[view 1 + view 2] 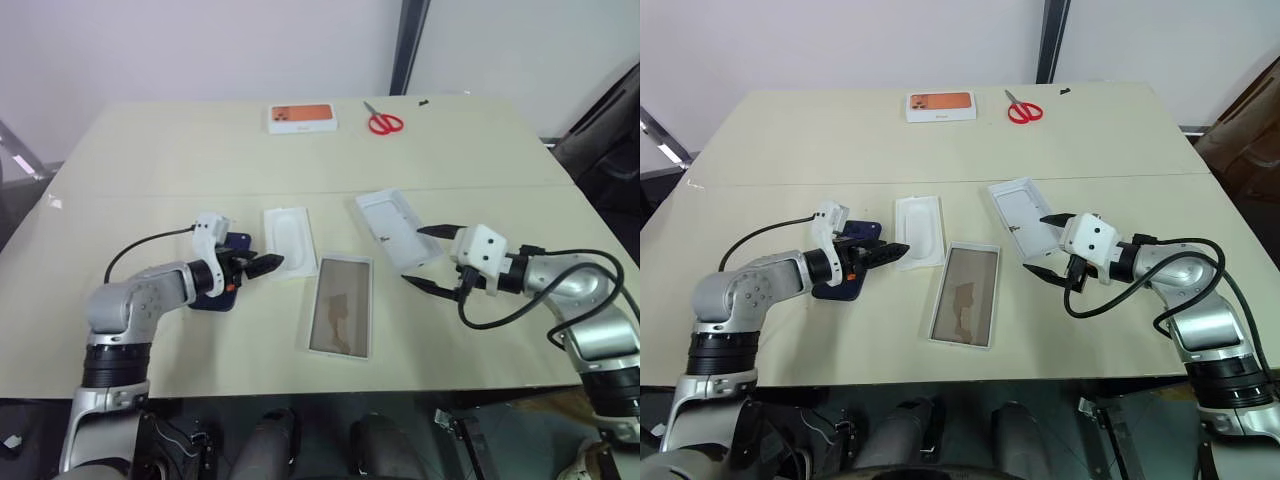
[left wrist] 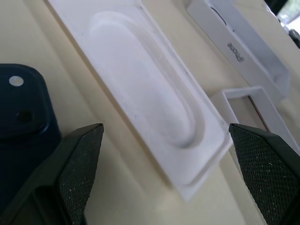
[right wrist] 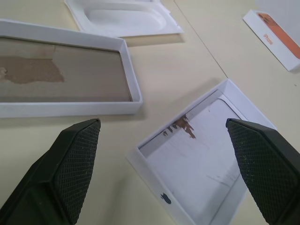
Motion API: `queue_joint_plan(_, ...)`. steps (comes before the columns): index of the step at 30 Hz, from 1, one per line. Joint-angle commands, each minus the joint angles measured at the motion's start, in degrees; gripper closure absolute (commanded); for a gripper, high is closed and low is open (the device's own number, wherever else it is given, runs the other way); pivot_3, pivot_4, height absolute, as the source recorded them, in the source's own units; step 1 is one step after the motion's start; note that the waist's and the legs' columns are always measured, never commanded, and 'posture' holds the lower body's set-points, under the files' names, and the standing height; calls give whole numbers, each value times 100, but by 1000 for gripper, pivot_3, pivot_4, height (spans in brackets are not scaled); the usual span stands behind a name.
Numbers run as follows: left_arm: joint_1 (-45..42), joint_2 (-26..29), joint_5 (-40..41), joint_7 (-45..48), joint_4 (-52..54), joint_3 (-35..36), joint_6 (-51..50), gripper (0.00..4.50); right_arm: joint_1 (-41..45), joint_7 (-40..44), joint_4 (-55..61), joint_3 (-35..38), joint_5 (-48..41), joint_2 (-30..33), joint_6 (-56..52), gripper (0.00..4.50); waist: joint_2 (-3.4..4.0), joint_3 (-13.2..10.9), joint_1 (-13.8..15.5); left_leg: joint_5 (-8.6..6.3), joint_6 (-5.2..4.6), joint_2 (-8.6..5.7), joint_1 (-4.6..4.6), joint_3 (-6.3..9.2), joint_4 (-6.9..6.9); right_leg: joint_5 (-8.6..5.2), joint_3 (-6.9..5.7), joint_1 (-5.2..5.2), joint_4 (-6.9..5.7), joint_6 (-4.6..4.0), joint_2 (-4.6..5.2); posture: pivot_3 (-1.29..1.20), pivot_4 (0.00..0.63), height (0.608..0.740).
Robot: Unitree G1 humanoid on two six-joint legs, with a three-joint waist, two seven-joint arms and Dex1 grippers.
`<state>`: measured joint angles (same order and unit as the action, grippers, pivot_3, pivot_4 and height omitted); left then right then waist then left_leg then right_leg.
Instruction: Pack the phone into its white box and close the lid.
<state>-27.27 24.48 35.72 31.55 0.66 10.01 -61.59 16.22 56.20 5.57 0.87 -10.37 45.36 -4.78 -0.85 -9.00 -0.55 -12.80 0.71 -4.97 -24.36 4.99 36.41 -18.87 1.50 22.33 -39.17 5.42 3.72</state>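
The dark navy phone (image 1: 214, 296) lies flat at the left of the table, partly covered by my left gripper (image 1: 272, 263), which hangs open above its right edge and points toward the white insert (image 1: 288, 243). In the left wrist view the phone's camera corner (image 2: 21, 108) sits beside one fingertip (image 2: 82, 161). The white box (image 1: 366, 305) lies open in the middle, tan-brown inside. To its right the lid (image 1: 392, 220) lies upside down, its white inside facing up. My right gripper (image 1: 412, 255) is open, its fingers spread over the lid's near end (image 3: 201, 159).
The loose white insert with a rounded recess lies between phone and box. An orange-topped white box (image 1: 302, 117) and red scissors (image 1: 383, 122) rest at the far edge. A seam crosses the table (image 1: 150, 190). Black cables trail from both wrists.
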Motion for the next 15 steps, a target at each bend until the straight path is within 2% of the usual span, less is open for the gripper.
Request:
queue_joint_plan(1,-201,-177,136,-338,55,209,-208,0,58,-74,200,102,-77,-30,9,14,0,0,-4,1,1,0,0,0,0,0,0,0,0,0,0,0,150,734)
queue_joint_plan(6,-418,-406,44,-659,-276,166,-459,0,67,-153,216,97,-58,-58,-1,14,0,0,-6,3,4,0,0,0,1,0,0,1,-2,0,-1,0,150,734)
queue_joint_plan(15,-907,-1063,229,-1141,-1018,621,-660,0,-15,-314,338,111,-33,-116,-61,14,-2,1,39,4,7,-1,-1,1,14,0,-2,-6,-3,1,-1,0,150,734)
